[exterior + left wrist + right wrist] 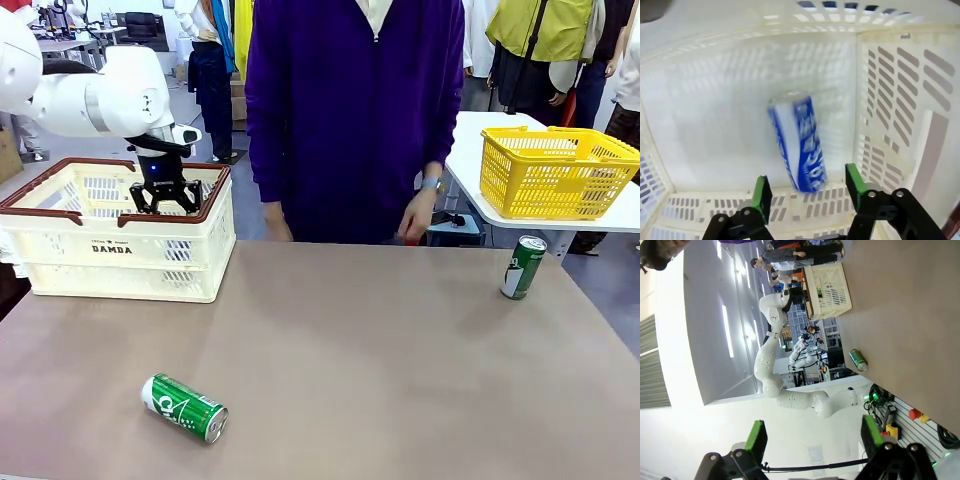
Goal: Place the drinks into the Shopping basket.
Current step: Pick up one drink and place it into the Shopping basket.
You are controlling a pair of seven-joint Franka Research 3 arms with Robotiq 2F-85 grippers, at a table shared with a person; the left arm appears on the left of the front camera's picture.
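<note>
Now the left gripper (807, 189) hangs in the mouth of the Shopping basket (900, 90), jaws parted and empty, with the blue can (797, 142) blurred just below them. If it is falling loose, it may bounce. The green can (184, 408) lying on the table (380, 340) could roll when pinched. The right gripper (811, 437) is wide and empty.

"DAMDA" in dark print on the side of the Shopping basket (60, 272)
</note>
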